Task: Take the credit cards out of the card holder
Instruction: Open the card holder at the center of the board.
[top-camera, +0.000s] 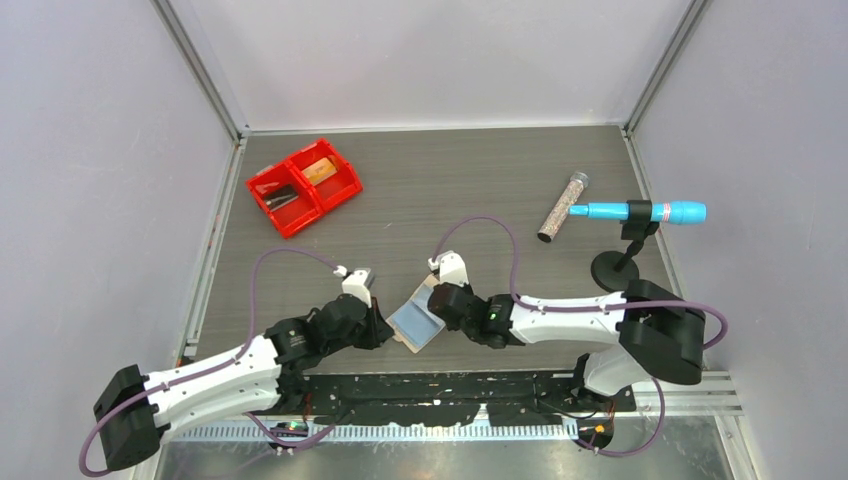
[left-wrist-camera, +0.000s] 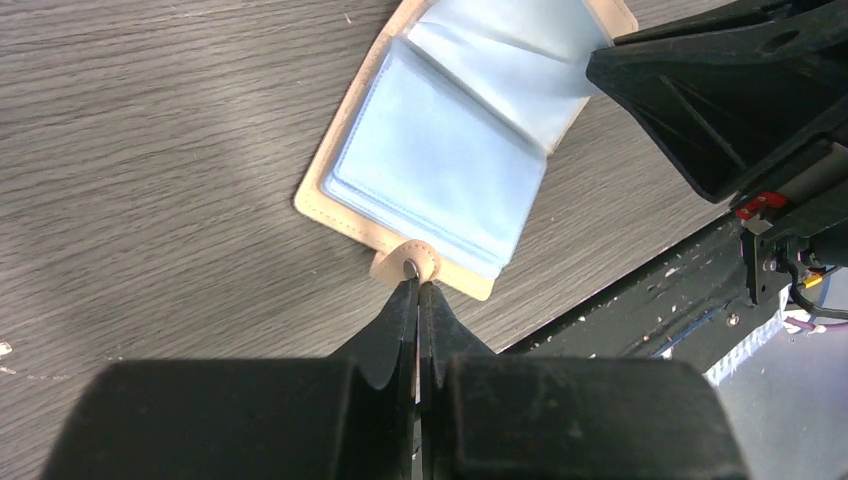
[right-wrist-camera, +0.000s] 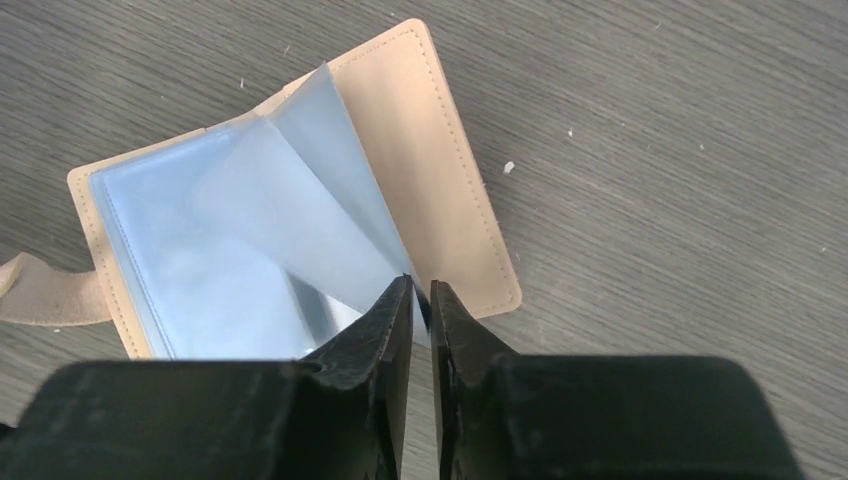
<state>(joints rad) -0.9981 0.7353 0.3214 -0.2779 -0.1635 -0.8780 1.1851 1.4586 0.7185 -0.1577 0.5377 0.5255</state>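
The tan card holder (top-camera: 416, 322) lies spread open on the wood-grain table between my two grippers, blue-grey inner panels (left-wrist-camera: 430, 170) facing up. My left gripper (left-wrist-camera: 416, 283) is shut on its little snap tab (left-wrist-camera: 405, 265) at the near edge. On the opposite side my right gripper (right-wrist-camera: 420, 285) has its jaws almost together on the corner of one lifted inner panel (right-wrist-camera: 300, 210), beside the tan cover flap (right-wrist-camera: 440, 170). A thin sliver sits between those fingertips; I cannot tell what it is. No credit cards show plainly.
A red two-compartment bin (top-camera: 303, 186) stands at the back left with dark and tan items inside. A speckled tube (top-camera: 563, 207) and a blue marker-like tool (top-camera: 640, 211) on a black stand (top-camera: 612, 268) are at the right. The black rail (top-camera: 450, 385) borders the near table edge.
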